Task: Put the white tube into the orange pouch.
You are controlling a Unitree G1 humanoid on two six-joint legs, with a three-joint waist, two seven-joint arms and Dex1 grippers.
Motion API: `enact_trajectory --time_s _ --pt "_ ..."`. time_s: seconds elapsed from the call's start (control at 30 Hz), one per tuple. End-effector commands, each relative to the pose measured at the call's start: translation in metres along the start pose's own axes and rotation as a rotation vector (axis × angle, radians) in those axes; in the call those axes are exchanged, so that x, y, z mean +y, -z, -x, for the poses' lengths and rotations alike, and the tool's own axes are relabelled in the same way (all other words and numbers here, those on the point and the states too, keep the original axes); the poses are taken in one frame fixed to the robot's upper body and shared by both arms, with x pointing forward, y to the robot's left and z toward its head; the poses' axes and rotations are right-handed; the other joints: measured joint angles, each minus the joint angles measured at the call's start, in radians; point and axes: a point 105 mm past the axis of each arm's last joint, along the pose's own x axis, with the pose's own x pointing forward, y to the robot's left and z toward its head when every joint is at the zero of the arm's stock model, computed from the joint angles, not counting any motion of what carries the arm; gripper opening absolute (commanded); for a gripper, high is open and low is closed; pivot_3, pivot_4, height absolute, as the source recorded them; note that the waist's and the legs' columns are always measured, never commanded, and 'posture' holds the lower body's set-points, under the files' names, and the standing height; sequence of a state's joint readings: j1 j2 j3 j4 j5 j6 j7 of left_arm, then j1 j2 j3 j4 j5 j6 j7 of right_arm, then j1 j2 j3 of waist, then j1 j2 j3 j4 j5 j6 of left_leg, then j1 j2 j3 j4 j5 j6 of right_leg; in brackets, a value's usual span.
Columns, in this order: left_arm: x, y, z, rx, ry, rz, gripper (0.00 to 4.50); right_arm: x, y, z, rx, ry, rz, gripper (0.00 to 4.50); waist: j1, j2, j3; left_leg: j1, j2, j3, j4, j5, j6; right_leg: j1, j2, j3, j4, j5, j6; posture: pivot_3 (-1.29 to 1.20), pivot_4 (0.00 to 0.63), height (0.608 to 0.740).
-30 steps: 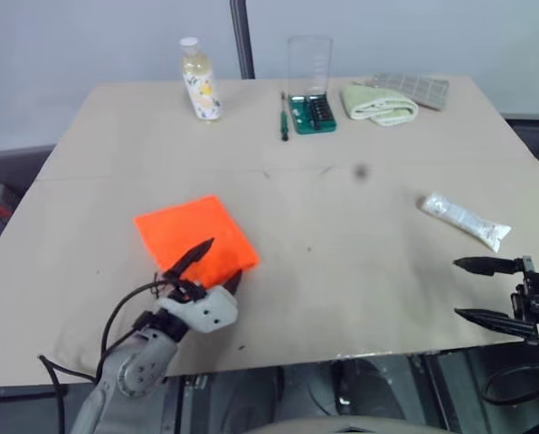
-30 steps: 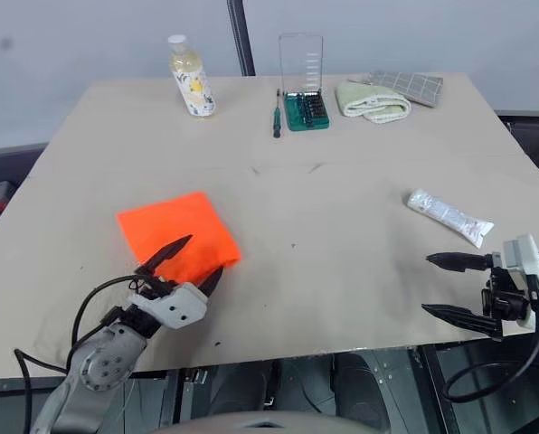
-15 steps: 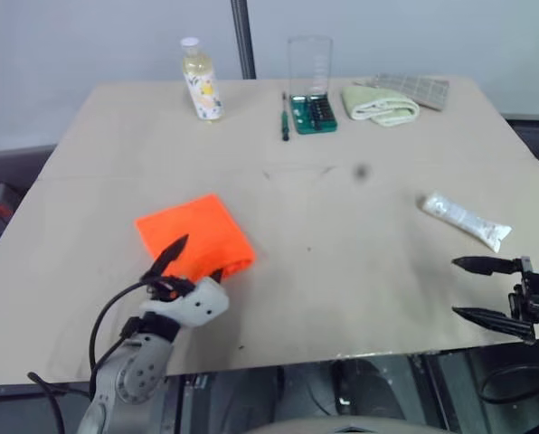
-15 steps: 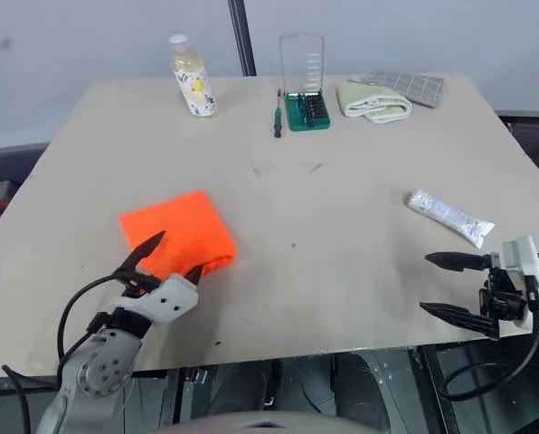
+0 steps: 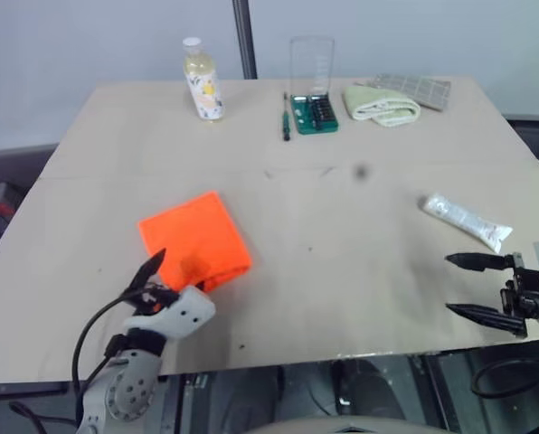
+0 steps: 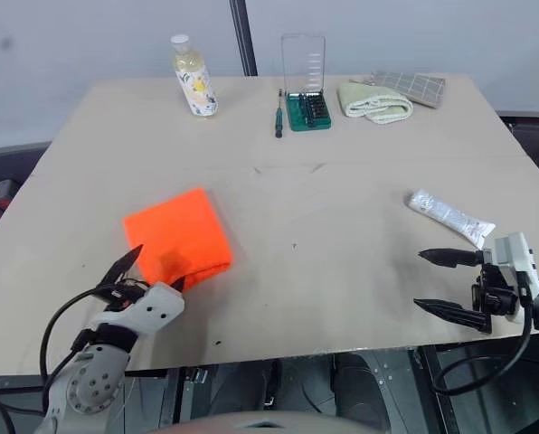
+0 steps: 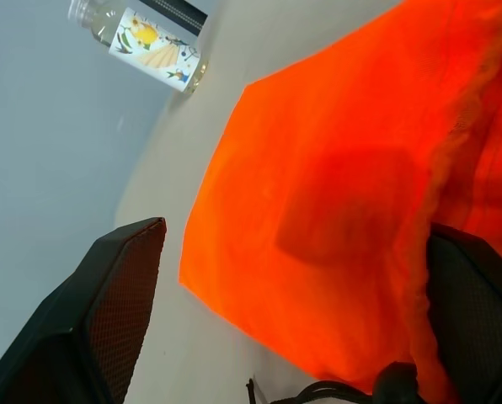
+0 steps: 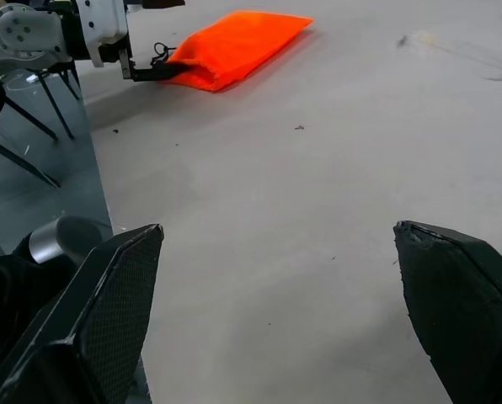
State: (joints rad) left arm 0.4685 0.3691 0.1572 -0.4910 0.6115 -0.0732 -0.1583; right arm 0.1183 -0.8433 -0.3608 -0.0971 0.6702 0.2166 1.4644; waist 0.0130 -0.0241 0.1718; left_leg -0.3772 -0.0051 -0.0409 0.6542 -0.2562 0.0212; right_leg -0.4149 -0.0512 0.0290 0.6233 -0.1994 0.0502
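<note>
My left fingers (image 6: 132,264) stand spread at the orange pouch (image 5: 195,239) on the tan surface (image 5: 342,208); my right fingers (image 5: 464,312) spread near the white tube (image 5: 465,221); grey wall behind.

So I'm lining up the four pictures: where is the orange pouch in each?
Left eye: orange pouch, left of centre, near edge.
Right eye: same spot.
Left wrist: close up, between the fingers.
Right wrist: far across the table.
Shared landmark: left tool at its mouth.
</note>
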Motion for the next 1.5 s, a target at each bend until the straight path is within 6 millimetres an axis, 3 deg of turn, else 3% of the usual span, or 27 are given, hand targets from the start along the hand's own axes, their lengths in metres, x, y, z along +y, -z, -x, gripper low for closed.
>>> enact_trajectory --time_s 0.03,0.53,0.63,0.9,1.1,1.23,1.4,1.5 --pt "0.009 -0.001 0.0 -0.011 -0.02 0.011 4.5 0.0 -0.005 0.0 -0.016 -0.008 0.023 4.45 0.0 0.0 0.0 0.0 0.0 0.0 0.0 0.0 0.0 0.0 0.0 0.0 0.0 0.0 0.0 0.0 0.15 0.74" --pt "-0.001 -0.002 -0.009 -0.035 0.038 0.032 4.5 0.002 -0.005 0.002 -0.021 0.005 0.029 4.45 0.0 0.0 0.0 0.0 0.0 0.0 0.0 0.0 0.0 0.0 0.0 0.0 0.0 0.0 0.0 0.0 0.15 0.74" --pt "-0.004 0.0 -0.008 -0.018 0.077 0.045 3.82 0.002 -0.005 0.002 -0.022 0.007 0.027 4.5 0.0 0.0 0.0 0.0 0.0 0.0 0.0 0.0 0.0 0.0 0.0 0.0 0.0 0.0 0.0 0.0 0.15 0.74" --pt "-0.004 -0.003 -0.008 -0.019 0.093 0.069 0.04 0.001 -0.006 0.001 -0.024 0.009 0.029 4.5 0.002 0.003 -0.002 0.0 0.0 0.0 0.0 0.0 0.0 0.0 0.0 0.0 0.0 0.0 0.0 0.0 0.15 0.74" --pt "0.005 -0.011 -0.007 -0.061 0.052 0.078 0.01 0.0 -0.006 0.001 -0.026 0.01 0.031 4.5 0.001 0.004 -0.003 0.0 0.0 0.0 0.0 0.0 0.0 0.0 0.0 0.0 0.0 0.0 0.0 0.0 0.15 0.74" --pt "0.013 -0.027 -0.01 -0.13 0.065 0.133 0.01 -0.013 -0.008 0.004 -0.032 0.069 0.058 4.5 0.0 0.003 -0.002 0.0 0.0 0.0 0.0 0.0 0.0 0.0 0.0 0.0 0.0 0.0 0.0 0.0 0.15 0.74" --pt "0.027 -0.053 -0.022 -0.209 0.084 0.238 0.01 -0.05 -0.021 0.016 -0.053 0.265 0.173 4.5 0.0 0.003 -0.002 0.0 -0.001 0.0 0.002 0.0 0.0 0.001 0.0 0.0 0.001 0.0 0.0 0.0 0.15 0.74" --pt "0.033 -0.065 -0.03 -0.23 0.098 0.308 0.01 -0.079 -0.009 0.026 0.084 0.436 0.216 4.5 -0.001 0.003 -0.002 0.0 -0.001 0.0 0.002 0.0 0.0 0.0 0.0 0.0 0.002 0.0 0.0 0.0 0.15 0.74"
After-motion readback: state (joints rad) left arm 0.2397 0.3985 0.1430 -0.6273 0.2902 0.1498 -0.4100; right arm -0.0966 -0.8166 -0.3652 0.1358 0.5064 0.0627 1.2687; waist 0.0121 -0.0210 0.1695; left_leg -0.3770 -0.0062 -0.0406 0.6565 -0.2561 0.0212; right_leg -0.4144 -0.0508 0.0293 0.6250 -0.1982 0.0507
